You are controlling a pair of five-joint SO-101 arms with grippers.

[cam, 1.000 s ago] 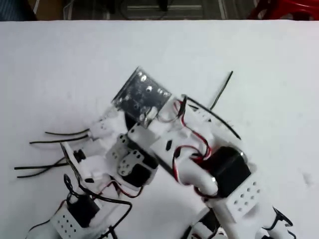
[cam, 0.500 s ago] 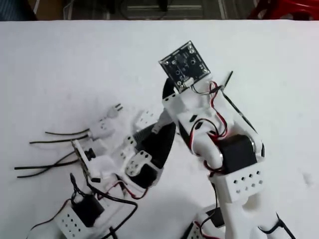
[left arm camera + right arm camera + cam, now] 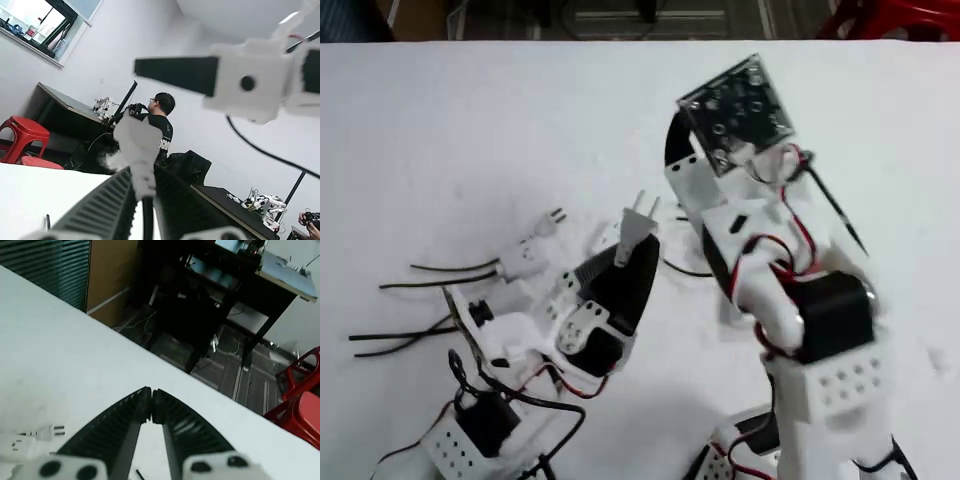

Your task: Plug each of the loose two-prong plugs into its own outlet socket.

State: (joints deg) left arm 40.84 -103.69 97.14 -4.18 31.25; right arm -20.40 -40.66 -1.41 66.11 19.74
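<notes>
High view first: grips one two-prong plug (image 3: 638, 218) in the left gripper (image 3: 628, 252), jaws closed narrow on the white body, prongs sticking out past the fingertips and aimed toward the table's far edge. Keeps the plug's long axis in line with the jaws, so likely calls for a straight push along that line. Reads the same from the left wrist view: white body pinched between both ribbed jaws, lifted clear of the table (image 3: 440, 120).

Leaves a second plug (image 3: 532, 248) lying flat on the table near the left gripper, prongs slanting toward the far edge, black leads (image 3: 430, 275) trailing off toward the table's side. Sits nearer the left arm than the right.

Shows a small white piece (image 3: 605, 236) just beside the held plug, possibly an outlet socket; cannot tell for certain.

Hangs the right gripper (image 3: 150, 396) above the table, jaws shut tip to tip on nothing, well apart from the second plug below it.

Probably needs a socket found and lined up with the prongs before any push.
</notes>
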